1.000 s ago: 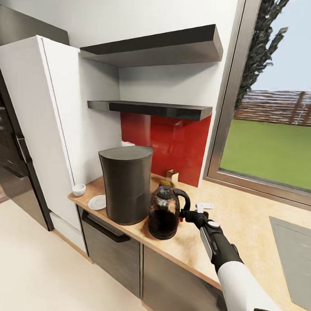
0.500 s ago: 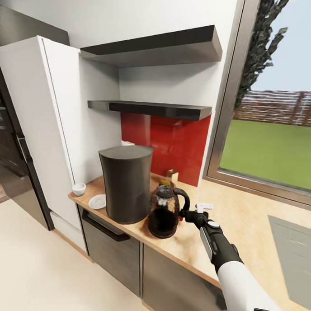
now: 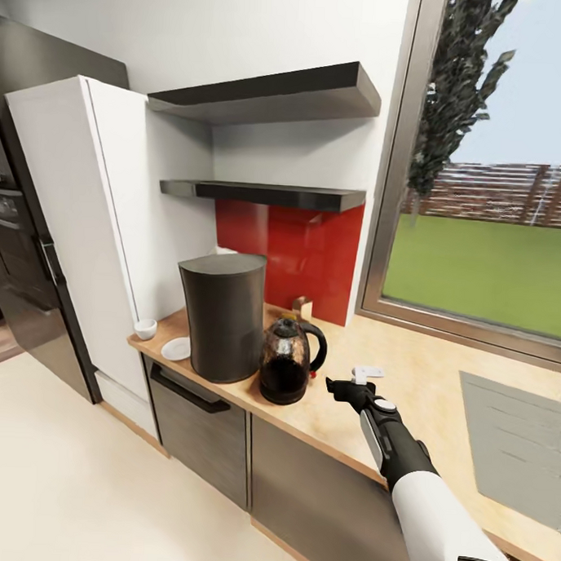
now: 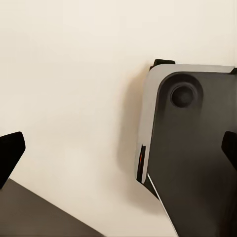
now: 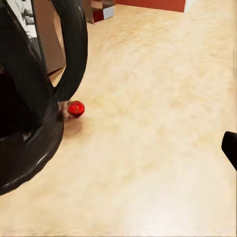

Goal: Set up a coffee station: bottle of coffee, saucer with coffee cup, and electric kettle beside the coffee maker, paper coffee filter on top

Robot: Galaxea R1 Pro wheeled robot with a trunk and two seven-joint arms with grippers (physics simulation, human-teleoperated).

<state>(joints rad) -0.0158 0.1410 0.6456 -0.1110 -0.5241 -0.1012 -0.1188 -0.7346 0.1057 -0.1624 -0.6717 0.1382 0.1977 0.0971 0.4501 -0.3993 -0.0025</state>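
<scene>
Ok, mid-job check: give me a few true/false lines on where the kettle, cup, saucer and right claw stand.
1. The kettle stands on the counter beside the coffee maker. True.
2. The right claw grips the kettle's handle. False: it is off the kettle, holding nothing.
3. The cup sits on the saucer. False: it stands beside it.
4. A filter lies on the coffee maker. False: its top is bare.
5. The saucer lies on the counter by the coffee maker. True.

On the counter the electric kettle stands just beside the coffee maker. The right hand hovers near the kettle's handle, not touching it. A saucer and a coffee cup lie apart.
</scene>
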